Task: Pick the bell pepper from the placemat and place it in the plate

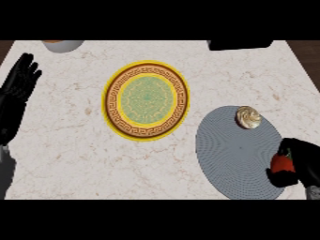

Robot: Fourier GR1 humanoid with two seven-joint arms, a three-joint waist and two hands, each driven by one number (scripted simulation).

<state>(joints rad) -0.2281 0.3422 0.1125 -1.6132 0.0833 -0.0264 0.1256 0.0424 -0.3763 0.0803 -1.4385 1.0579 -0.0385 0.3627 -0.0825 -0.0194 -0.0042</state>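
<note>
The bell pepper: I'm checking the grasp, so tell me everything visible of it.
The red bell pepper shows only as a glossy red patch; the robot's black right hand curls round it and hides the rest. It is at the right edge of the round grey placemat. Whether it rests on the mat or is lifted cannot be told.

The counter (pixel 72 136) is pale marble with thin brown veins. On it, at the far edge and toward the left, stands a bowl (pixel 63 44); only its near part shows, white outside with an orange rim. At the same far edge of the counter, toward the right, is a black object (pixel 240 44), also cut by the view. A small round golden pastry (pixel 249 117) with a swirl on top sits toward the counter's right side.
</note>
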